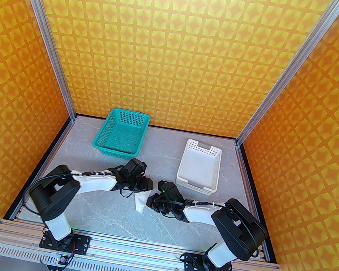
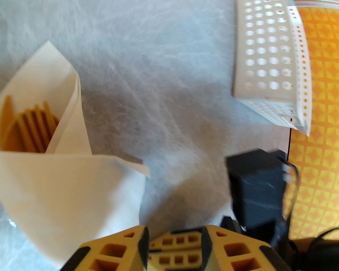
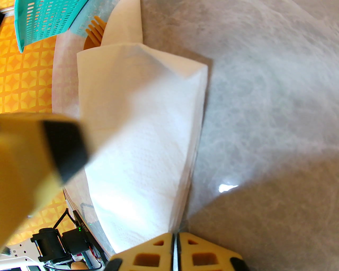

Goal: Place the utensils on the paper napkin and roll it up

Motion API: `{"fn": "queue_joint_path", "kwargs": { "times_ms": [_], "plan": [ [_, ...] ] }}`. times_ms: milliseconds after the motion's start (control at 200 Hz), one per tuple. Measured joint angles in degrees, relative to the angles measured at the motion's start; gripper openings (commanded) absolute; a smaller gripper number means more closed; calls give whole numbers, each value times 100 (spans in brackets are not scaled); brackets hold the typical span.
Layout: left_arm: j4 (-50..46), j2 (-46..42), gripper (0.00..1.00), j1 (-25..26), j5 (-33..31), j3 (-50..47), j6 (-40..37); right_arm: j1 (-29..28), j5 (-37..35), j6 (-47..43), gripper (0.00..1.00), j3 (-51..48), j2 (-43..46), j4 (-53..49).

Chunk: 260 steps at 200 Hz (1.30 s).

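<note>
right gripper (image 3: 174, 235): jaws pressed together on the near edge of the paper napkin (image 3: 137, 137), which runs ahead of its fingertips as a loose cone.
left gripper (image 2: 174, 234): jaws apart, holding nothing; the cone lies just ahead to its left.
wooden fork (image 2: 34, 127): tines show at the cone's open far end.
step: likely tightening the roll.
how: hold the pinch firm and take the loose outer flap low; thin paper tears easily.

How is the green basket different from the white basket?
The green basket is teal with sides sloping outward; the white basket has straighter walls. The green basket sits far back on the left; the white basket sits right of it, nearer the front. The white basket has round holes; the green basket has small slots. Both are rectangular, upright and empty.
</note>
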<state>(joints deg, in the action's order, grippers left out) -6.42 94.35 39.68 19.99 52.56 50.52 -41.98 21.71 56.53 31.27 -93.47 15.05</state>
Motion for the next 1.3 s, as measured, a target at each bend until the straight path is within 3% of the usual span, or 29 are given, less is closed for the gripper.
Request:
{"fn": "queue_joint_path", "kwargs": {
  "times_ms": [310,800,1300],
  "plan": [
    [-442,-1266,51,-638,-326,-566,-216,0,17,-63,12,26,-7,-44],
    [48,-382,51,-505,-160,-1093,-22,0,17,-85,12,31,-7,-63],
    [404,-28,37,-350,-127,-1121,251,-4,17,-87,13,39,2,-72]
  ]
}}
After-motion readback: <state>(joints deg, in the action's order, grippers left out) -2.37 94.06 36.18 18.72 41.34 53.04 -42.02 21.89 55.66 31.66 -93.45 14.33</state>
